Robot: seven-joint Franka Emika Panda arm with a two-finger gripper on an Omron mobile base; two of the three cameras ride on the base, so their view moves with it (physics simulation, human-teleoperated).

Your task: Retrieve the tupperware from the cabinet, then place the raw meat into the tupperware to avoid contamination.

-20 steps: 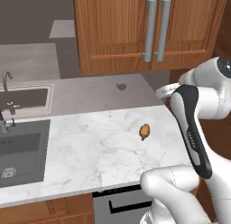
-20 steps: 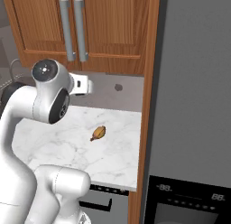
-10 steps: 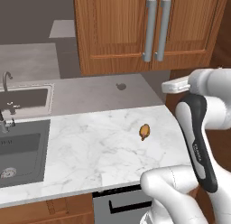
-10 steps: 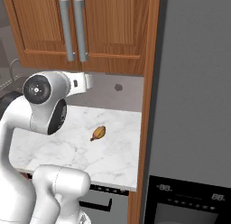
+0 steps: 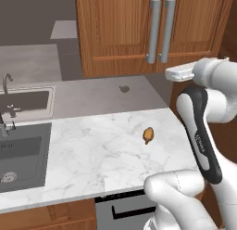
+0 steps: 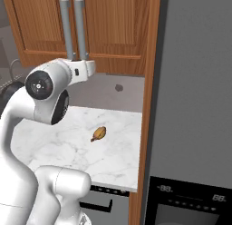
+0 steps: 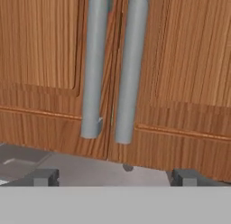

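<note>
Your white marble counter (image 5: pixel 102 145) carries the raw meat (image 5: pixel 148 134), lying below and ahead of the gripper (image 7: pixel 115 175).

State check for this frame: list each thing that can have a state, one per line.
cabinet: both doors shut, handles side by side
raw meat: lying loose on the marble counter, not held
gripper: open, empty, facing the cabinet handles, touching nothing
sink: basin bare, faucet not running
oven: door shut

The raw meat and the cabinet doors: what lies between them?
In the left base view, bare marble counter and grey back countertop with a small dark spot separate raw meat from cabinet.
</note>
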